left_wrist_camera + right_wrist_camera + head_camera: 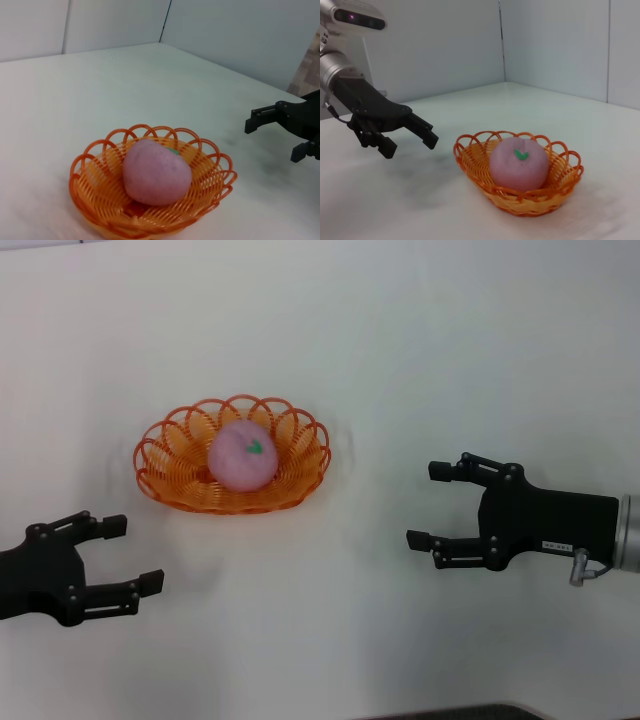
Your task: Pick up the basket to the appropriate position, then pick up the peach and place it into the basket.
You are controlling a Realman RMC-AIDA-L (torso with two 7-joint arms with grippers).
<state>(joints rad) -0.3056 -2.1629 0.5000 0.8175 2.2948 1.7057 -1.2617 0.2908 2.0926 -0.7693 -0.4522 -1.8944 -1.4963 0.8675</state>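
Note:
The orange wire basket (170, 465) stands on the white table, left of centre. The pink peach (240, 456) with its green leaf mark lies inside it. Both also show in the left wrist view, basket (95, 200) and peach (155, 172), and in the right wrist view, basket (470, 162) and peach (519, 165). My left gripper (132, 555) is open and empty, near the front left, short of the basket. My right gripper (430, 505) is open and empty, to the right of the basket, apart from it.
The white table (400, 360) spreads all around the basket. Its dark front edge (470, 712) shows at the bottom. Grey walls stand behind the table in both wrist views.

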